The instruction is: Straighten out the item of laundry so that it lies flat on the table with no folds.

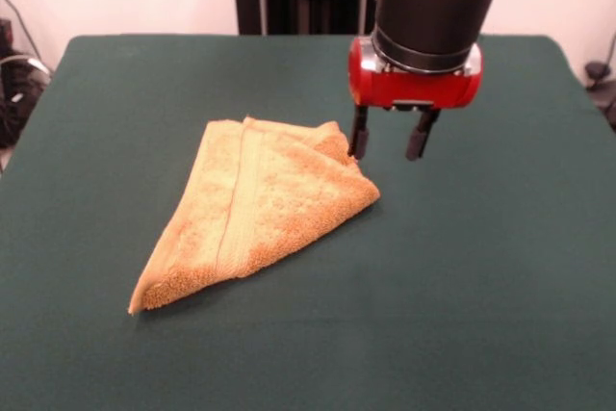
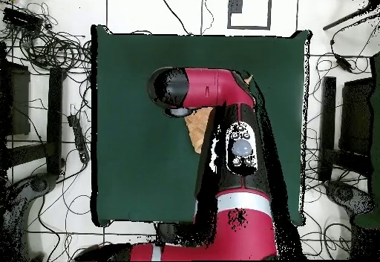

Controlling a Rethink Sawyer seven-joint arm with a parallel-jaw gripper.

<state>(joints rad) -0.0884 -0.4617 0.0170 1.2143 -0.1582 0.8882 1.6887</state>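
While its two dark fingers (image 1: 360, 134) hang apart with nothing between them, the gripper (image 1: 390, 137) hovers open well above the table (image 1: 500, 267), at the towel's right-hand far corner in the front view. One finger shows in front of the bunched cloth at that corner; whether it touches cannot be told. The other finger stands clear over bare green cloth. Above the fingers sits the red wrist housing, then a black sleeve and the red arm (image 2: 223, 88) coming in from above.

The towel (image 1: 255, 209) lies folded into a rough triangle near the table's middle, somewhat left of centre in the front view. Its wide end is toward the far side and its point runs toward the near left. A flat woven band crosses it lengthwise, and the top layer is doubled over along the right edge, with a few rumples near the gripper.

From overhead, the arm covers most of the towel (image 2: 196, 129); only a small orange patch shows beside it, near the table's (image 2: 126, 125) centre.
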